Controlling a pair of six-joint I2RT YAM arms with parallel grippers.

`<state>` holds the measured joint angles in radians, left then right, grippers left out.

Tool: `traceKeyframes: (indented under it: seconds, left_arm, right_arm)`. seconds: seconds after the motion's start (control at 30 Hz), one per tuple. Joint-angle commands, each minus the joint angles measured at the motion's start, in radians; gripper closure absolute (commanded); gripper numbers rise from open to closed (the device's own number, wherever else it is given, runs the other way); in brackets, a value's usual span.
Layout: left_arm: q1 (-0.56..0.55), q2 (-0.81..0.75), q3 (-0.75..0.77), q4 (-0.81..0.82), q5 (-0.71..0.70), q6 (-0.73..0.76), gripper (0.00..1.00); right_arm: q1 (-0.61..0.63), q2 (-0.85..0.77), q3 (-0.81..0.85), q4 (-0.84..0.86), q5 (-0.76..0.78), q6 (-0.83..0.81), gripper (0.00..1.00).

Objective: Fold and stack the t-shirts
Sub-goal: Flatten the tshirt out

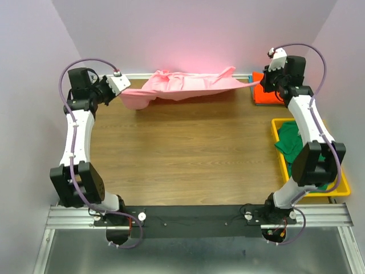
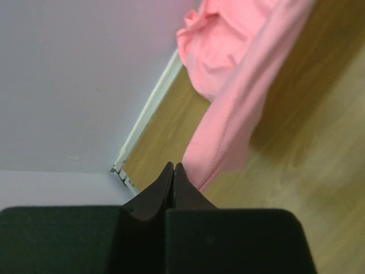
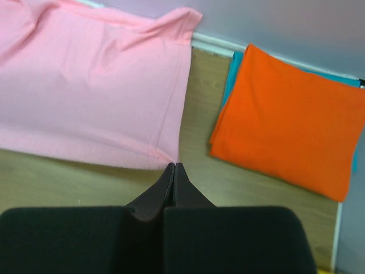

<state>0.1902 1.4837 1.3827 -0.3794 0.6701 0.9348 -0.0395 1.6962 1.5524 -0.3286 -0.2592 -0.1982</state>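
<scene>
Left hand point(image 2: 173, 166), right hand point(image 3: 174, 165): clamping ends of the pink t-shirt point(image 1: 185, 84) | I am stretching it taut to flatten before folding.

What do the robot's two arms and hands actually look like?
The left arm and right arm are white shell segments linked by black joints, with a thin lilac cable looping along each. The left hand and right hand each end in two black, tapering fingers. Both bases sit on a black plate.
</scene>
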Motion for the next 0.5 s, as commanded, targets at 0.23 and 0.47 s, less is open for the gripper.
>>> traceKeyframes:
  seconds: [0.23, 0.47]
  left_arm:
    - [0.0, -0.336, -0.281, -0.743, -0.013, 0.65, 0.8]
    - [-0.04, -0.579, -0.392, -0.687, -0.112, 0.655, 0.36]
  right_arm:
    - [-0.007, -0.334, -0.351, -0.312, -0.037, -0.344, 1.0]
    - [-0.007, -0.399, -0.374, -0.369, -0.009, -0.399, 0.26]
